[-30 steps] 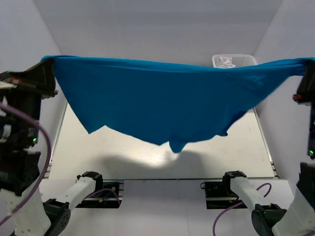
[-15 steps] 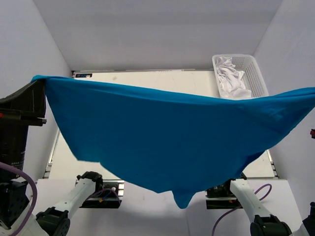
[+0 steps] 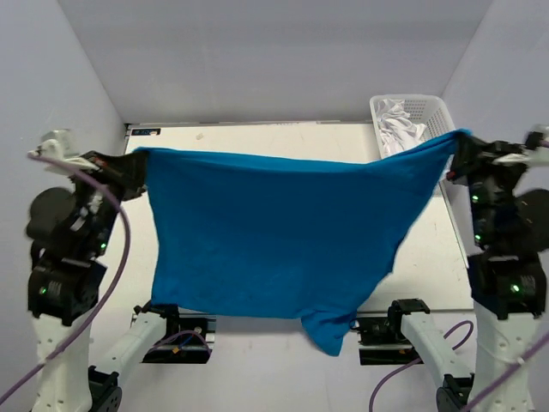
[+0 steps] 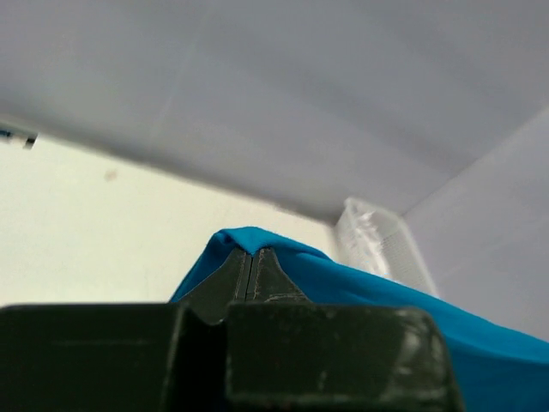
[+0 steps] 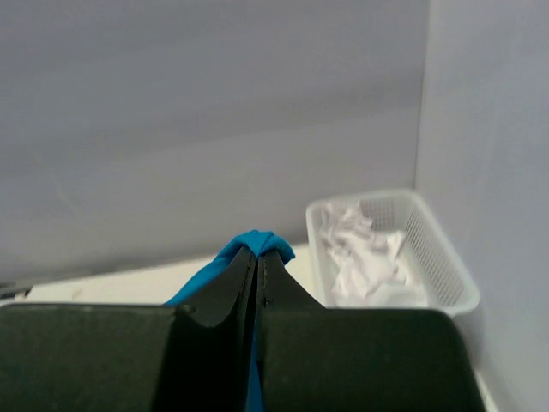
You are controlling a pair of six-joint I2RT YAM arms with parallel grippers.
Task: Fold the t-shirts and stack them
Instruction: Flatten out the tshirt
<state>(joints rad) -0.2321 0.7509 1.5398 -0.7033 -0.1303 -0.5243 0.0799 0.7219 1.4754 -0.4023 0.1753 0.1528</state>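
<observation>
A bright blue t-shirt point(image 3: 283, 232) hangs spread in the air between my two arms, above the table. My left gripper point(image 3: 137, 159) is shut on its upper left corner and my right gripper point(image 3: 463, 137) is shut on its upper right corner. The top edge sags a little between them, and a loose point of cloth dangles lowest at the bottom middle. In the left wrist view the shut gripper point(image 4: 250, 255) pinches blue t-shirt cloth point(image 4: 360, 275). The right wrist view shows that gripper point(image 5: 259, 253) pinching a bunched blue t-shirt corner point(image 5: 262, 239).
A white lattice basket point(image 3: 439, 116) holding crumpled white cloth point(image 3: 399, 129) stands at the table's back right corner, just behind the right gripper; the basket point(image 5: 446, 266) also shows in the right wrist view. The pale table point(image 3: 257, 137) lies below. Grey walls close in on three sides.
Both grippers have come inward and lower with the t-shirt. It hung wide across the whole view and close to the camera; now it hangs narrower and deeper over the table.
</observation>
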